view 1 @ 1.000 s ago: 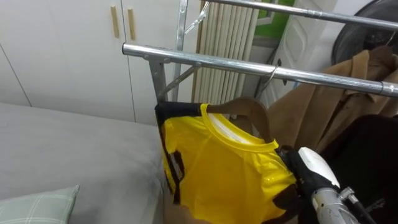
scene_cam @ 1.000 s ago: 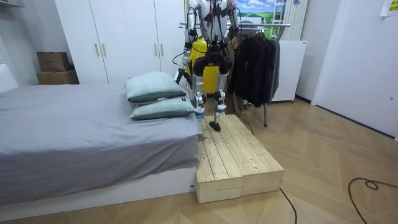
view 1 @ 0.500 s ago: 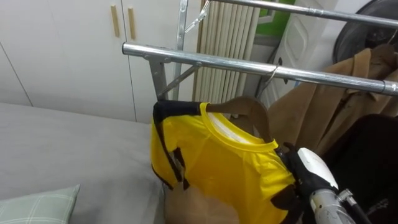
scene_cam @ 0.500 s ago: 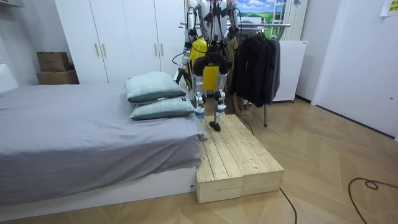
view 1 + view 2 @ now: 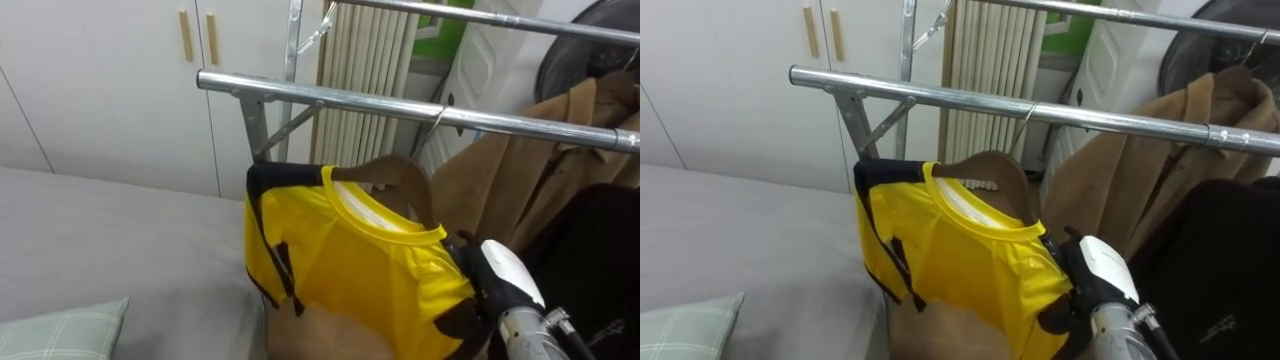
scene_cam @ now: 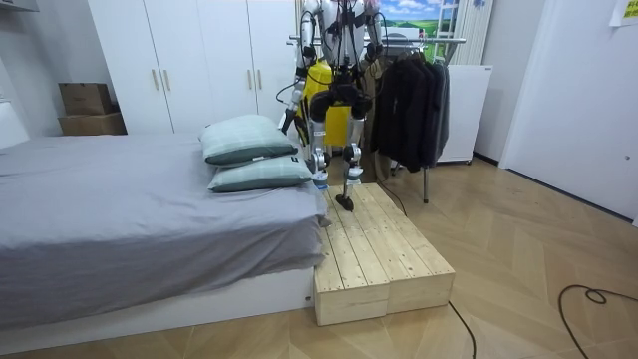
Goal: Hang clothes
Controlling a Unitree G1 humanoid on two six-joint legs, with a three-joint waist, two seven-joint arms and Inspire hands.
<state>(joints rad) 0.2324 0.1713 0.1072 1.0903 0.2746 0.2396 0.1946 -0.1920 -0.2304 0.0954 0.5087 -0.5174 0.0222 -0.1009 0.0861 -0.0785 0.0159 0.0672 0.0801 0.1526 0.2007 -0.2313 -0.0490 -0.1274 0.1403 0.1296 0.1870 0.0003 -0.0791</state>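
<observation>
Shirt: yellow shirt (image 5: 350, 270) of smooth, slightly shiny cloth with black trim on one sleeve and a ribbed yellow collar; it is on a brown hanger (image 5: 402, 176), just under the lower rail (image 5: 330, 95).
Direction: collar up, body hanging down; the shoulder line slopes from upper left to lower right, roughly along the rail.
Hook: thin metal hook (image 5: 438, 118) reaches up to the rail; I cannot tell if it sits over it.
Right hand: right hand (image 5: 500, 270), white-backed, with dark fingers curled on the shirt's right shoulder, cloth bunched there.
Rack: round, polished steel tubes; a tan coat (image 5: 530, 160) and a black garment (image 5: 600, 240) hang to the right.
Room: grey bed (image 5: 100, 230) with a pale checked pillow (image 5: 60, 330), a white wardrobe (image 5: 100, 80) and a ribbed radiator (image 5: 365, 70).
Stance: robot stands on a plank platform (image 6: 379, 249) beside the bed, facing the rack.
</observation>
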